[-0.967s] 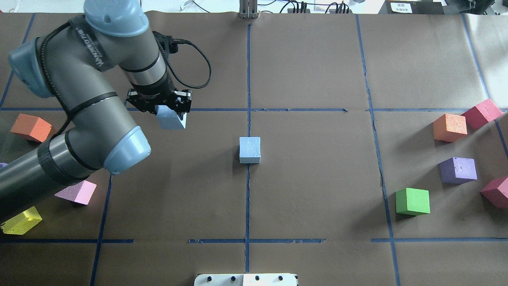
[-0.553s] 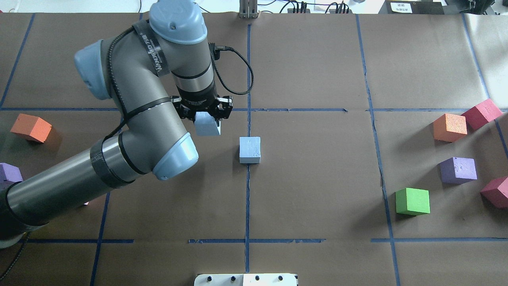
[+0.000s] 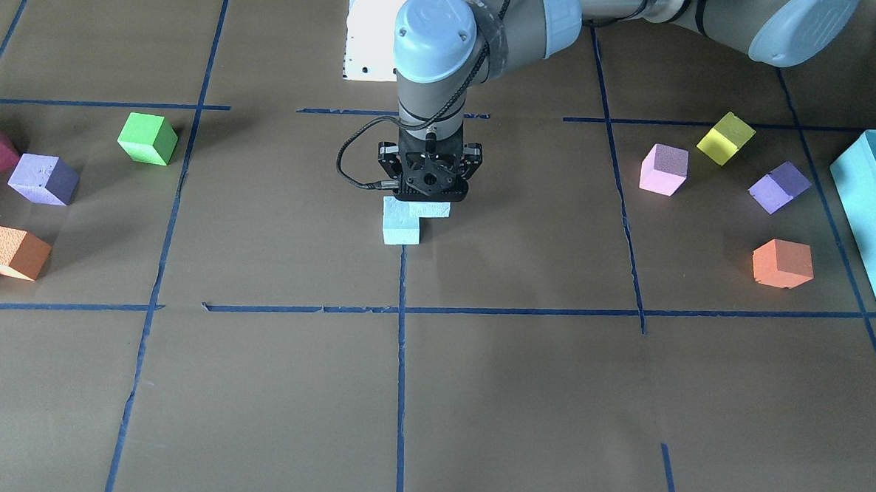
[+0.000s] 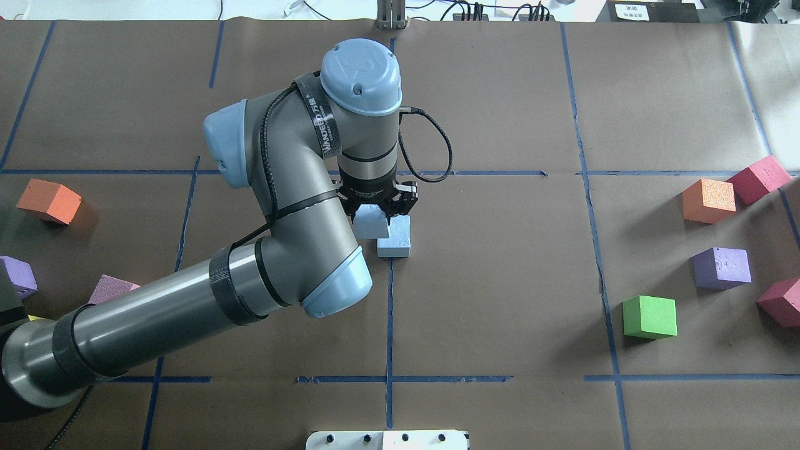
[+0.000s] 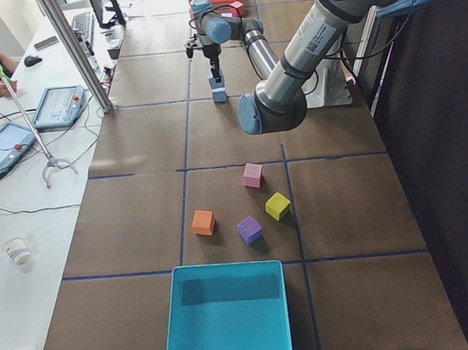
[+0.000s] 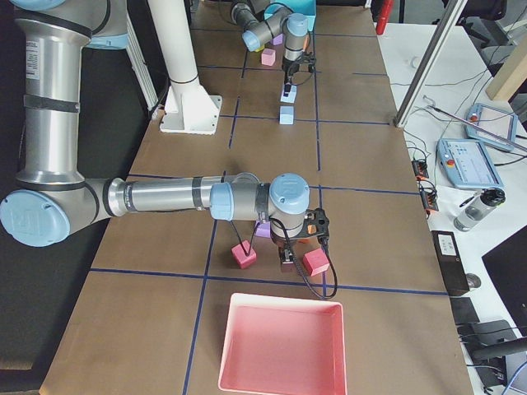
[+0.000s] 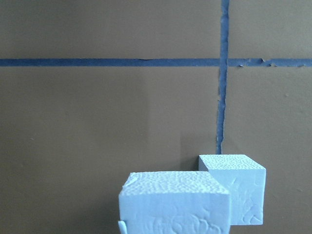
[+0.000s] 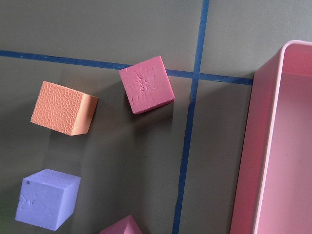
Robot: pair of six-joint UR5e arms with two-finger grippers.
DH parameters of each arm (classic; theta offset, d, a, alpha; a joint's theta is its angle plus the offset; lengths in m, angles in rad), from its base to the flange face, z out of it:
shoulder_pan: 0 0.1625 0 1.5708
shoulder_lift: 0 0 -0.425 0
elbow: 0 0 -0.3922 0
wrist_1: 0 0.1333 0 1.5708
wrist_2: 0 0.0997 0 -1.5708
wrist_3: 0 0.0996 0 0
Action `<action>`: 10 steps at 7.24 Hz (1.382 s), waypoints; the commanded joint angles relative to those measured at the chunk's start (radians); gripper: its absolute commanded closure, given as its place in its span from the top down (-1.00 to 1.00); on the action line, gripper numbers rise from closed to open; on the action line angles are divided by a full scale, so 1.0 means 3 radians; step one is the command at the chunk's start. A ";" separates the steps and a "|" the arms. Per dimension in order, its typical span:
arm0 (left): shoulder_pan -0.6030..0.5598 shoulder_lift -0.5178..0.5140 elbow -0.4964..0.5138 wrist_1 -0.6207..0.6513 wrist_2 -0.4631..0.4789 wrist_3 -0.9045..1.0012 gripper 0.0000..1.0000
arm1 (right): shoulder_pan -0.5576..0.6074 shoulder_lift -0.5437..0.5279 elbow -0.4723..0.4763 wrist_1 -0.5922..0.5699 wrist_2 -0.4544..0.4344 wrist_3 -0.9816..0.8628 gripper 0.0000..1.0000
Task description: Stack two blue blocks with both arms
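1. Near edge, centre: white metal base plate [image 4: 387, 440], on the line of the centre blue tape strip [image 4: 389, 325].
2. Near right: green foam cube [image 4: 650, 317]. A purple foam cube [image 4: 722, 267] sits a little farther and to its right, apart from it.
3. Table's right end: the right arm's black two-finger gripper [image 6: 285, 263] hangs low over the brown paper table cover [image 4: 500, 281], near the pink plastic tray [image 6: 280, 350]. Only the side camera shows it, so I cannot tell whether it is parted or closed.
4. Centre: first pale sky-blue foam cube [image 4: 398, 244] rests flat on the paper, on the centre tape strip.
5. Same spot, higher: second pale sky-blue foam cube [image 4: 370, 225], clenched between the fingers of the left arm's black two-finger gripper [image 4: 377, 214].
   - It is off the table and offset to the left of the first cube, overlapping only part of it.
   - I cannot tell whether the two cubes touch.
6. The grey tubular left arm [image 4: 300, 206] comes in from the near left, wrist pointing straight down.
7. Farther right: orange foam cube [image 4: 708, 200], with a red foam cube [image 4: 758, 178] just beside it on the far side.
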 commanded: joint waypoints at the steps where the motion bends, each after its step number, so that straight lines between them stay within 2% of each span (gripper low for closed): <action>1: 0.0021 -0.0033 0.0239 -0.0351 -0.0001 -0.0039 -0.99 | 0.0008 0.0027 0.0003 0.0008 0.0020 0.0013 0.99; 7: 0.0067 -0.0038 0.0245 -0.0357 -0.0001 -0.0045 -0.86 | 0.0054 0.0047 0.0009 0.0013 0.0015 0.0008 0.99; 8: 0.0062 -0.0033 0.0245 -0.0362 -0.0001 -0.0040 -0.52 | 0.0075 0.0052 0.0019 0.0013 0.0025 0.0003 0.99; 10: 0.0062 -0.0008 0.0245 -0.0530 0.0004 -0.0100 0.36 | 0.0085 0.0083 0.0009 0.0013 0.0010 0.0003 0.99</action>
